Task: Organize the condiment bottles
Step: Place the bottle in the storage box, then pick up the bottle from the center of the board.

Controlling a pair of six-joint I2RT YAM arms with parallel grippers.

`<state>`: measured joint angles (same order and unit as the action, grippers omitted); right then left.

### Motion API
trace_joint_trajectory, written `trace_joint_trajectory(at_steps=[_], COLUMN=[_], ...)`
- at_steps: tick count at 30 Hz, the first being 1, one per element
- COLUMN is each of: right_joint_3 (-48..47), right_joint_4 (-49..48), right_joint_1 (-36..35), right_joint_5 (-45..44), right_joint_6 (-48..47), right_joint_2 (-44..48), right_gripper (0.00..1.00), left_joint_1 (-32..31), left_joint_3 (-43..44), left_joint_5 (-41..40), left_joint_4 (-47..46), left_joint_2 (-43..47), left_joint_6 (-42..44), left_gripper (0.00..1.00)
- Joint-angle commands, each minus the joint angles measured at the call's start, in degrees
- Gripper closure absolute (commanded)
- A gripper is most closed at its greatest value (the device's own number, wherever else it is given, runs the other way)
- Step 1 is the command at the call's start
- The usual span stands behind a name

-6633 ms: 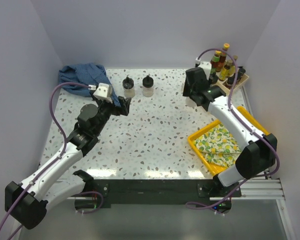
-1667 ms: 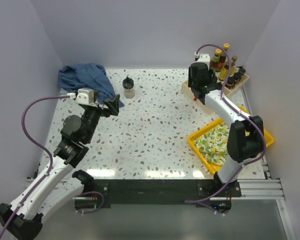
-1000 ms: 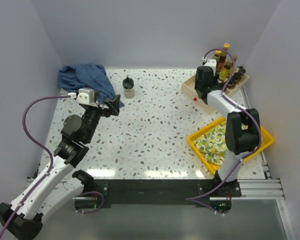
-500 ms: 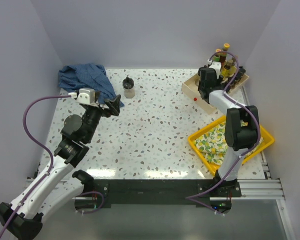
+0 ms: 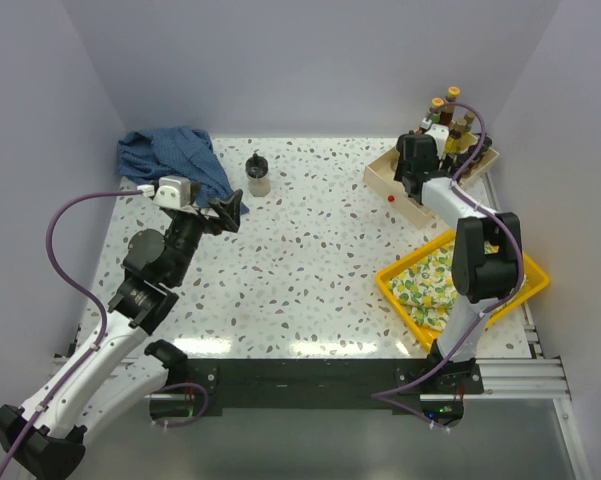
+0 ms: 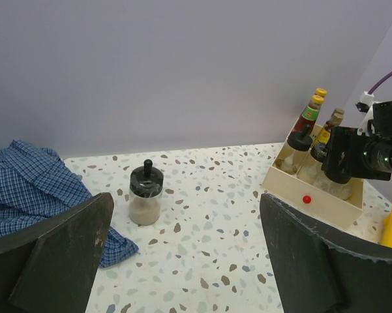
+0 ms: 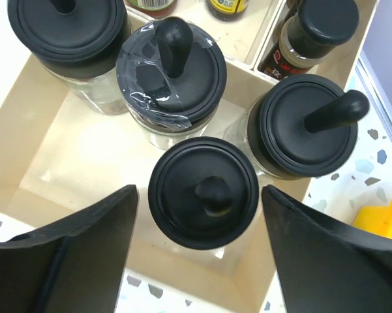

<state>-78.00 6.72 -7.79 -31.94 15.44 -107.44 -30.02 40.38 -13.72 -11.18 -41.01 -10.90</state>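
My right gripper point(image 7: 199, 197) hangs open over the beige divided tray point(image 5: 388, 178), its jaws on either side of a black-lidded clear jar point(image 7: 203, 191) standing in the tray, with gaps on both sides. Three more black-lidded jars point(image 7: 171, 73) stand beside it, and a small dark shaker point(image 7: 316, 29) behind. Slim sauce bottles point(image 5: 443, 108) with yellow caps stand at the tray's back. One black-lidded jar point(image 5: 258, 174) stands alone on the table; it also shows in the left wrist view point(image 6: 145, 193). My left gripper point(image 5: 225, 209) is open and empty, near and left of that jar.
A crumpled blue checked cloth point(image 5: 168, 154) lies at the back left, close to the lone jar. A yellow tray point(image 5: 528, 266) holding a lemon-print cloth sits at the right. A small red dot is on the front wall of the beige tray.
A second jar that stood beside the lone jar is gone from the table. My right gripper has moved right and down over the beige tray. My left arm drew back, then stayed still.
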Motion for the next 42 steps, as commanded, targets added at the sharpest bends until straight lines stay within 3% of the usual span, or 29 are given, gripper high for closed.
trace_joint_trajectory(at_steps=[1, 9, 17, 30, 42], right_joint_3=[-3.21, -3.65, -10.05, -24.65, -38.1], right_joint_4=[4.17, 9.53, 7.35, -5.13, -11.82], right_joint_1=[0.23, -2.66, -15.4, -29.46, -33.08], right_joint_5=[0.92, 3.47, 6.18, 20.42, 19.99], right_joint_6=[2.75, 4.42, 6.09, 3.46, -0.68], right_joint_2=[6.36, 10.58, 9.36, -10.59, -26.32], right_gripper=[0.14, 0.11, 0.1, 0.09, 0.03], left_joint_1=[0.23, 0.23, 0.23, 0.23, 0.23], left_joint_3=[0.14, -0.3, -0.57, -0.13, -0.21], left_joint_5=[-0.78, -2.02, -3.16, -3.86, -4.04], left_joint_4=[-2.18, -2.53, -2.62, -2.27, -2.53], left_joint_2=[0.23, 0.41, 0.5, 0.32, 1.02], left_joint_6=[0.17, 0.26, 0.35, 0.61, 0.96], left_gripper=[0.0, 0.0, 0.0, 0.0, 0.0])
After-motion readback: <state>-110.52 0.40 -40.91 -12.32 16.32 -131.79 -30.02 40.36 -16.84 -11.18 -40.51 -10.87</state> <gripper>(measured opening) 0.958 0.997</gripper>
